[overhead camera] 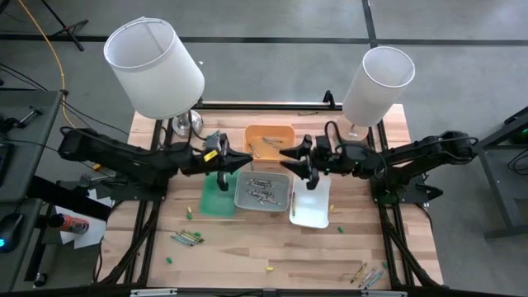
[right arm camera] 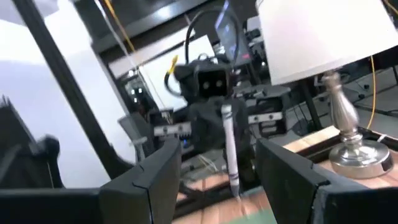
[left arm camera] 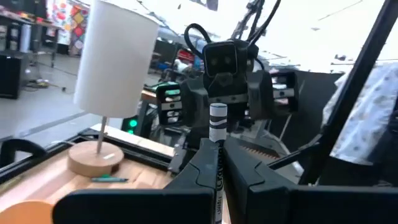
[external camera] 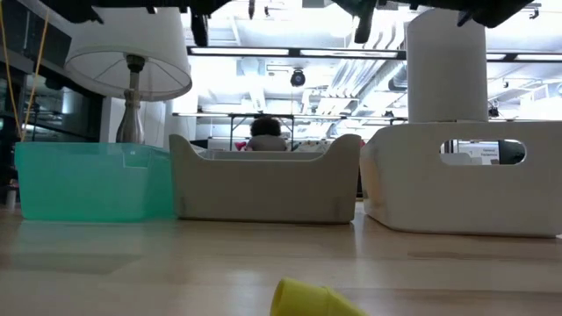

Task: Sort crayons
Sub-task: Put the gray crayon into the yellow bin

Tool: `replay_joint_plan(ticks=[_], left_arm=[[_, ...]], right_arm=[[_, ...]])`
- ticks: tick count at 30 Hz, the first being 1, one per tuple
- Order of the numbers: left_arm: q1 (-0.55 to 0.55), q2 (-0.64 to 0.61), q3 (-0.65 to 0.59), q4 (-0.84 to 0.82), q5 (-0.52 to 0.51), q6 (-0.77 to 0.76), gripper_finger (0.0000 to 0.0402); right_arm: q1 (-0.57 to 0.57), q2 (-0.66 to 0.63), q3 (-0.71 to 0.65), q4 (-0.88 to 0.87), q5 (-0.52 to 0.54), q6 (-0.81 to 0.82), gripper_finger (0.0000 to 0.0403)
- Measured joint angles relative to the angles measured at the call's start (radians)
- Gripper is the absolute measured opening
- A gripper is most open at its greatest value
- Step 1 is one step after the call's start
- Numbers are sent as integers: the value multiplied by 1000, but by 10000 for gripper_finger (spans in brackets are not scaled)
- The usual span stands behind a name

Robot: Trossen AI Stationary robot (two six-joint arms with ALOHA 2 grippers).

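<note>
My left gripper (overhead camera: 250, 157) hovers over the middle of the table, shut on a grey-wrapped crayon (left arm camera: 217, 127). Facing it, close by, my right gripper (overhead camera: 285, 155) stands open; in its wrist view the same crayon (right arm camera: 229, 149) shows in the gap between its fingers (right arm camera: 158, 177), and I cannot tell whether it reaches in between them. Below the grippers stand the orange tray (overhead camera: 285, 132), the green tray (overhead camera: 213, 202), the grey tray (overhead camera: 247, 200) with several crayons and the white tray (overhead camera: 313, 213). More crayons (overhead camera: 187, 238) lie loose on the near part of the table. My left gripper pinches the grey crayon between its two fingers, which lie across its wrapped shaft (left arm camera: 217, 177). The crayon's flat end (left arm camera: 217, 112) sticks up above the fingertips. The fingers come about level from the table's left. The crayon is lifted clear of the trays.
Two lamps with white shades stand at the far left (overhead camera: 155, 66) and far right (overhead camera: 378, 82). Loose crayons lie near the front right corner (overhead camera: 369, 275). In the low view a yellow crayon (external camera: 307, 300) lies well in front of the trays.
</note>
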Motion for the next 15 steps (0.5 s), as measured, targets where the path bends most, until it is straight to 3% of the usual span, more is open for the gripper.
replay_joint_plan(ticks=[15], left_arm=[[3, 35, 1, 16, -29, 12, 0]], right_arm=[[7, 0, 0, -37, 3, -13, 199]])
